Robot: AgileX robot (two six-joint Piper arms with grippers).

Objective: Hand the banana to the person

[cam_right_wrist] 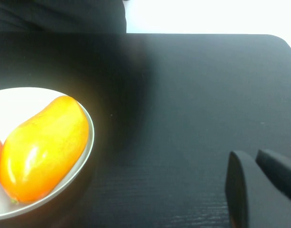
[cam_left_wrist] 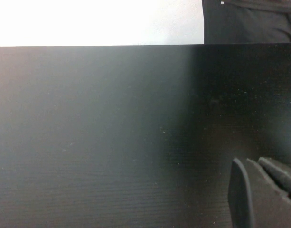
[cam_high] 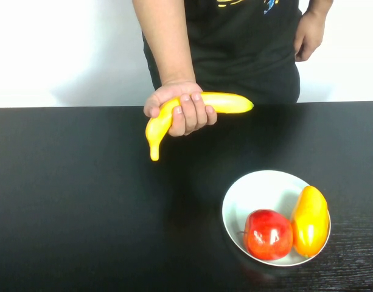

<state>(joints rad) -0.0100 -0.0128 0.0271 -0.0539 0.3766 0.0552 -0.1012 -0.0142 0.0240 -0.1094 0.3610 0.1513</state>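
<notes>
My view takes in a black table (cam_high: 76,201) with a faint wood grain, its top matte and dark from edge to edge. Behind its far edge stands a plain white wall (cam_high: 58,48), bright and unevenly lit. A soft grey shadow falls on that wall near the middle. From my right wrist I see the table's far corner is rounded (cam_right_wrist: 278,40). Light glares off the wall.
</notes>
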